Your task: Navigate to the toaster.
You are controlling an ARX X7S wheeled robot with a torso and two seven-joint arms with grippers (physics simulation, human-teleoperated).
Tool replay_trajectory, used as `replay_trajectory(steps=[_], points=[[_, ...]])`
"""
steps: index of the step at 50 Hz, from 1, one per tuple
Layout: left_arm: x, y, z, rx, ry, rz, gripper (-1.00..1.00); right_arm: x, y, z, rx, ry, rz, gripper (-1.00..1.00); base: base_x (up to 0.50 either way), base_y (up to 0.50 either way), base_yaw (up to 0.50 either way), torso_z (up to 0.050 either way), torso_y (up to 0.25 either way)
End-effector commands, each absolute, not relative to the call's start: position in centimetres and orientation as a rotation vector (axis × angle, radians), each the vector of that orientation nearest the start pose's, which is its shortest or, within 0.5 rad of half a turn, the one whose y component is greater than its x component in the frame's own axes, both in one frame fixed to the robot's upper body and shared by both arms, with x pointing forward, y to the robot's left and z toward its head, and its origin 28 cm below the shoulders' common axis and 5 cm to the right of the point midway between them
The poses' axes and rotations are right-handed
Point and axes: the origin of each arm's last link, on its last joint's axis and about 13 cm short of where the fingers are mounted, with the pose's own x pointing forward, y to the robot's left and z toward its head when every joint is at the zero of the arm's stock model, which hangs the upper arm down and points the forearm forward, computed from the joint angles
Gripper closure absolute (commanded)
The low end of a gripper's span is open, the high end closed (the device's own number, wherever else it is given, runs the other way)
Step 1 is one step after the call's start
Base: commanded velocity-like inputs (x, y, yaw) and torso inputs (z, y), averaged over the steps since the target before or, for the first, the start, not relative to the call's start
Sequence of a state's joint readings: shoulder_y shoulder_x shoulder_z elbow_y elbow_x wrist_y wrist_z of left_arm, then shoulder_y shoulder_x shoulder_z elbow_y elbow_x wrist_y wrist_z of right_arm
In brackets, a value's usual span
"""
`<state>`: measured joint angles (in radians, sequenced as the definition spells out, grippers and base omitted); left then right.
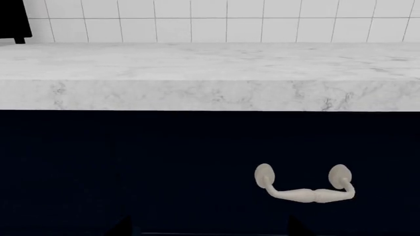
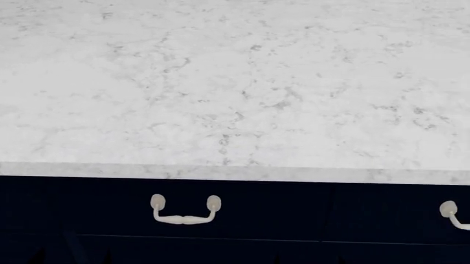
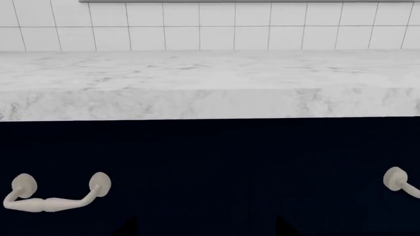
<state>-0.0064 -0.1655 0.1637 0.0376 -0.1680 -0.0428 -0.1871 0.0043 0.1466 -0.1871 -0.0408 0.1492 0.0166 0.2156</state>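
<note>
Toaster (image 1: 15,19), seen only as a black corner with a small foot, stands on the marble countertop (image 1: 210,64) against the white tiled wall (image 1: 223,19), at the edge of the left wrist view. Below run navy drawers with cream handles (image 2: 185,211). Both grippers show faintly, their dark fingertips apart; the robot likely needs to shift toward that corner.

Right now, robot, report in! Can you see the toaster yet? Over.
Both grippers faintly in view. Black corner of an appliance at the left wrist view's edge, on the counter; can't tell if it's the toaster. Head view: bare marble, dark drawers. Nothing blocking.
</note>
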Motion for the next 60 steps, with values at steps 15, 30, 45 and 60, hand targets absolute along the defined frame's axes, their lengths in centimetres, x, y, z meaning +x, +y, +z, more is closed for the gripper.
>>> replay_trajectory(steps=[15,30,45,60], points=[[20.88,21.03,1.72,0.004,0.026,0.018,-1.0,20.84,-9.25,1.82,0.005,0.0,-0.023,-1.0,0.0,-0.45,0.0,0.0,0.0],[20.95,21.07,1.67,0.001,0.03,0.017,-1.0,20.86,-9.23,1.8,0.007,0.001,-0.021,-1.0,0.0,-0.45,0.0,0.0,0.0],[20.99,21.04,1.62,0.006,0.032,0.019,-1.0,20.88,-9.23,1.78,0.007,0.002,-0.021,-1.0,0.0,-0.45,0.0,0.0,0.0],[21.0,21.07,1.65,0.007,0.031,0.021,-1.0,20.92,-9.21,1.79,0.007,0.001,-0.021,-1.0,0.0,-0.45,0.0,0.0,0.0]])
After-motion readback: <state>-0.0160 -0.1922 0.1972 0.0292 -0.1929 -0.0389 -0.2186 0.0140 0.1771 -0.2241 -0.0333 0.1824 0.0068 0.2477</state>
